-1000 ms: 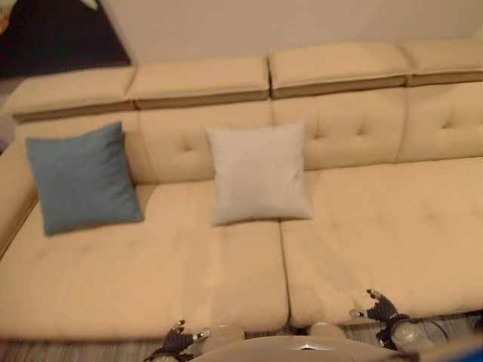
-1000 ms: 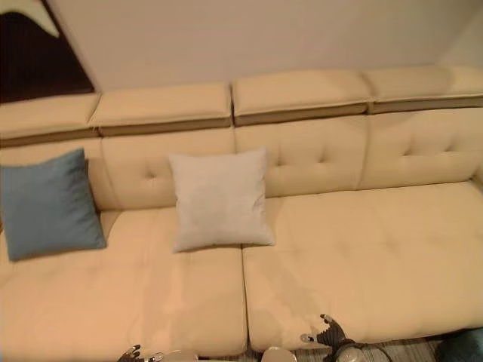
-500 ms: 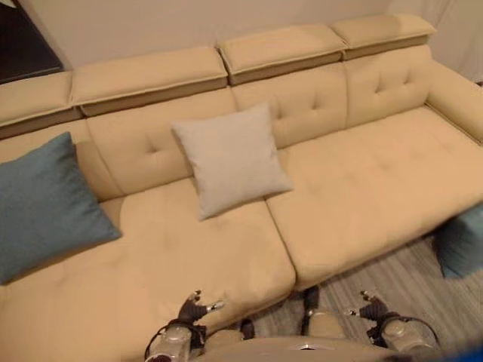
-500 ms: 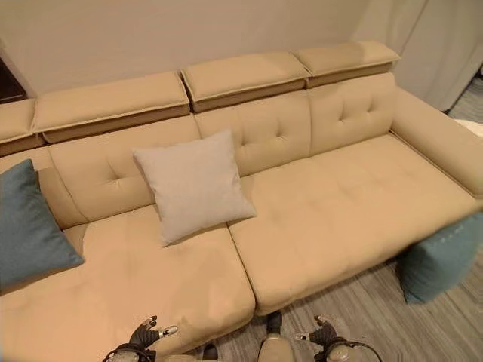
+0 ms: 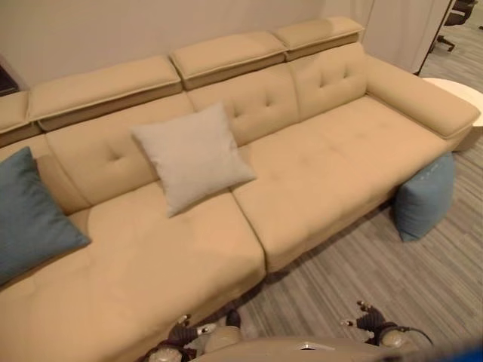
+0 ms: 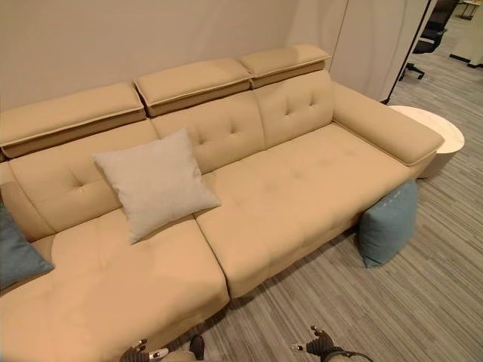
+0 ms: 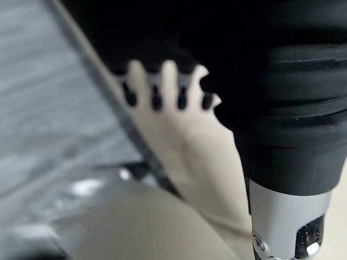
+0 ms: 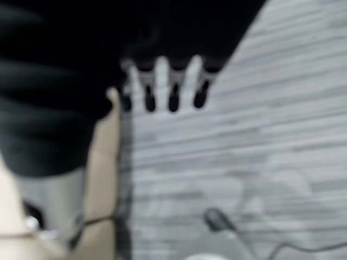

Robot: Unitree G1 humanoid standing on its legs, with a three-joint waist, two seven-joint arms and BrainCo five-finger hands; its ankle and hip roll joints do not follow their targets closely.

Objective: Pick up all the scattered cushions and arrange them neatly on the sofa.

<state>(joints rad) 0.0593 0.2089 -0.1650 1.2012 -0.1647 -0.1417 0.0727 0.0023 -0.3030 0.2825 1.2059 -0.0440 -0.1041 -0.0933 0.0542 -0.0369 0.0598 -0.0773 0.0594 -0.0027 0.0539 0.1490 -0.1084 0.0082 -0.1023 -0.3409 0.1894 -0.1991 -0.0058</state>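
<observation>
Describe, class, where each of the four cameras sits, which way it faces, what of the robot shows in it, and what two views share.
Left eye view: head camera, looking down at the sofa; left hand and right hand low in view.
Right eye view: beside it, same scene, with the round white table.
Left wrist view: along the left hand's fingers toward the sofa's front and floor.
Right wrist view: along the right hand's fingers toward the striped floor.
Both eye views share the beige cushion and the blue cushion on the floor.

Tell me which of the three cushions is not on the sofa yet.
The blue cushion on the floor, propped against the sofa front near its right armrest. The other blue cushion and the light grey cushion lean against the backrest.
</observation>
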